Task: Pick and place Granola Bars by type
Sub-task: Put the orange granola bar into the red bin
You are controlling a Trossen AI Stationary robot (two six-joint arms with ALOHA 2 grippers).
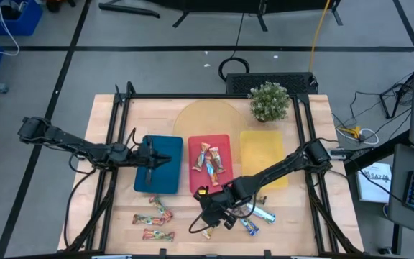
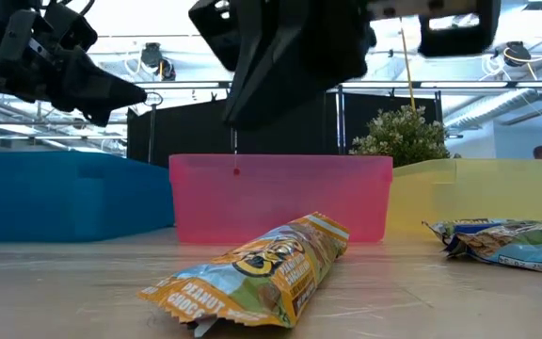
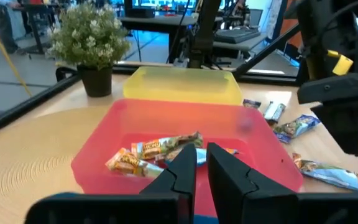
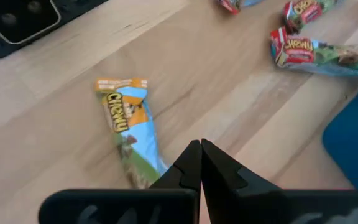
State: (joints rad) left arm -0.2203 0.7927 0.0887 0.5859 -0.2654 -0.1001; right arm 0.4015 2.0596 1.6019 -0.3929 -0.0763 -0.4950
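Several orange-gold granola bars [image 1: 210, 158] lie in the red tray [image 1: 225, 180]. One more orange-gold bar [image 4: 129, 127] lies flat on the wood near the front edge. Red-green bars [image 1: 154, 219] lie at the front left, and blue-silver bars [image 1: 259, 216] at the front right. My right gripper [image 4: 201, 149] is shut and empty. It slants down above the bare wood, beside the loose orange-gold bar [image 1: 203, 230]. My left gripper [image 3: 202, 163] hovers over the blue tray [image 1: 142, 180]. It points about level toward the red tray [image 3: 98, 155], with a narrow gap between its fingers and nothing in it.
The yellow tray [image 1: 263, 147] stands right of the red one. A potted plant [image 1: 269, 101] and a round wooden board [image 1: 203, 119] sit at the back. Black frame rails [image 1: 113, 144] run along both table sides. Bare wood lies between the bar groups in front.
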